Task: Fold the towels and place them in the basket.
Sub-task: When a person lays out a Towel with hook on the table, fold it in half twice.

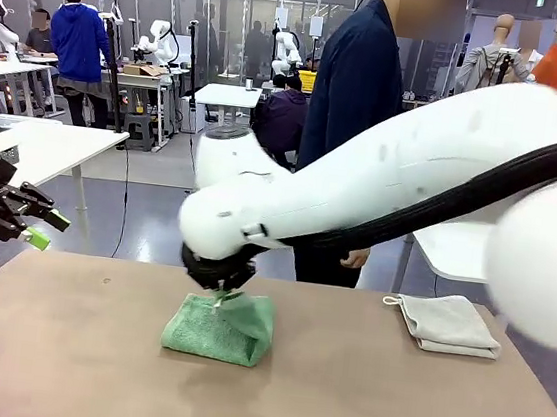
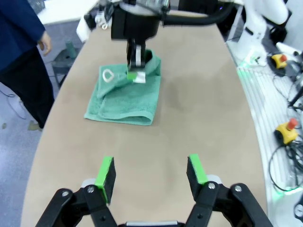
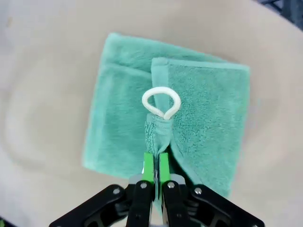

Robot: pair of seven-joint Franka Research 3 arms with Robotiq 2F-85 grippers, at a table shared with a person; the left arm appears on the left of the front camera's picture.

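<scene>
Green terry towel (image 1: 220, 328) lies folded at table (image 1: 79, 367) centre, one edge lifted. Right gripper (image 3: 155, 166) comes down on it from above, jaws pressed together, pinching that raised fold just below a white loop (image 3: 161, 101). Cream-white towel (image 1: 447, 323) rests folded at about 2 o'clock from the green one, well apart, near the table's far right edge. Left gripper (image 1: 43, 226) hangs off the table's left side at 9 o'clock, jaws spread, nothing between them. A person (image 1: 358, 87) stands at 12 o'clock.
</scene>
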